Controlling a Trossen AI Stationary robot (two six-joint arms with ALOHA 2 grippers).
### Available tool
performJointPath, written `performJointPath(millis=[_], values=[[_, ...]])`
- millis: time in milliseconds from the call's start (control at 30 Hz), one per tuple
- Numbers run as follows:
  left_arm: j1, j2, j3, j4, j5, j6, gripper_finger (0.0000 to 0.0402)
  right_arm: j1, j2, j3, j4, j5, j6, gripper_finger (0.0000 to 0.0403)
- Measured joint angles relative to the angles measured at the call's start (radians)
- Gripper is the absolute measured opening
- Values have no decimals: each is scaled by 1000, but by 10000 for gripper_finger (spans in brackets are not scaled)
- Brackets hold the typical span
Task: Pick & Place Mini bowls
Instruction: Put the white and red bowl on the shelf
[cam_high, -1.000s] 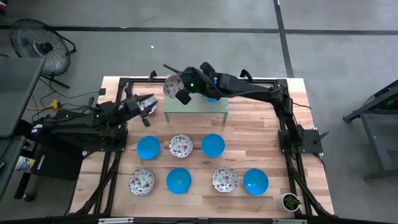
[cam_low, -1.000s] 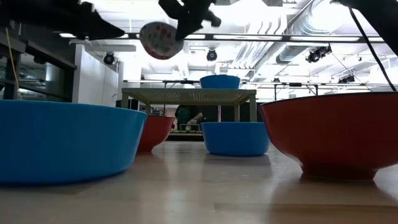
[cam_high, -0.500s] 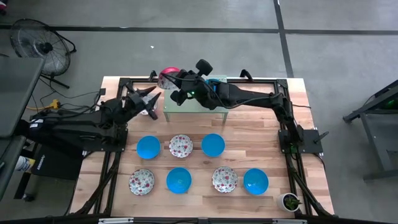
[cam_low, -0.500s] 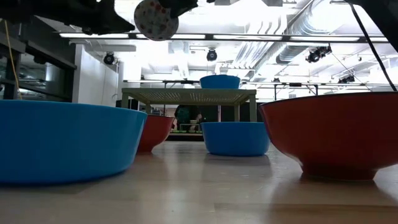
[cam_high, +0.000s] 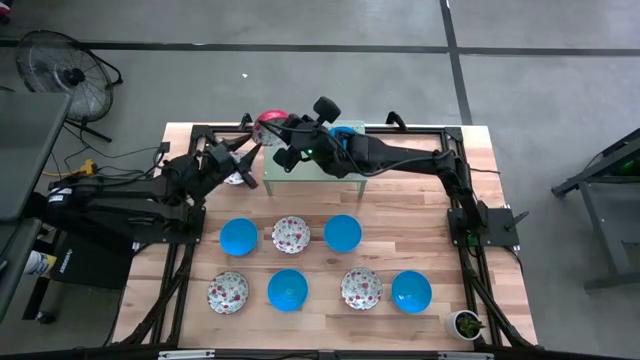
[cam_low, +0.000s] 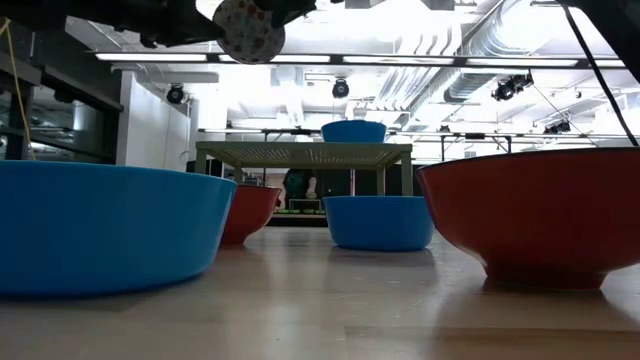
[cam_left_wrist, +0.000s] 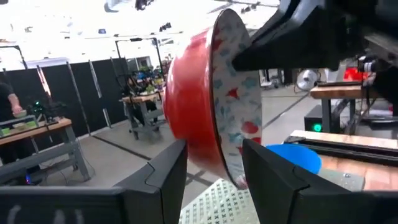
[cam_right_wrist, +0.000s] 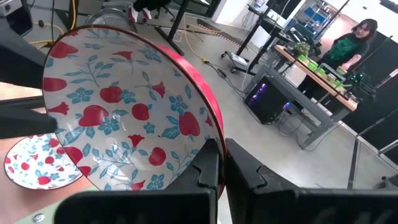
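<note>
My right gripper (cam_high: 277, 133) (cam_right_wrist: 222, 148) is shut on a mini bowl (cam_high: 268, 121) (cam_low: 250, 30), white with red and blue flowers inside and red outside, high above the table's far left part, beside the pale green rack (cam_high: 315, 170). My left gripper (cam_high: 247, 160) (cam_left_wrist: 214, 152) is open just left of it; its fingers stand on either side of the bowl's lower rim (cam_left_wrist: 229, 177), and I cannot tell whether they touch. A blue bowl (cam_low: 353, 131) sits on the rack. Another floral bowl (cam_right_wrist: 37, 165) lies on the table below the left gripper. My right gripper pinches the floral bowl by its rim (cam_right_wrist: 214, 134), one finger on the flowered inside and one on the red outside. The fingers come roughly level from the table's right side. The bowl is lifted clear and stands nearly on edge, its red underside turned toward the far-left corner.
Several mini bowls sit in two rows on the near half of the table, from a blue one (cam_high: 238, 237) to a blue one (cam_high: 411, 291), with floral ones (cam_high: 291, 235) between. A small potted plant (cam_high: 466, 323) stands at the near right corner. A person (cam_right_wrist: 351, 43) is beyond the table.
My right gripper has carried the floral bowl a little further up and has tipped it further onto its edge. My left gripper has risen a little toward the bowl, and its fingers now flank the bowl's lower rim.
</note>
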Motion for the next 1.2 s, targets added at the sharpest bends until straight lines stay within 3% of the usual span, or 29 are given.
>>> performJointPath(millis=[533,1000,1100,1200], values=[[-1,96,-1,133,-117,-2,150,39,-2,0,-2,-41,0,0],[-2,100,-1,137,-182,-3,149,81,0,0,-44,-87,35,1],[-2,100,-1,135,-188,-3,133,85,0,0,-46,-93,31,1],[-1,99,0,137,-202,-10,90,85,0,-1,-59,-106,37,1]])
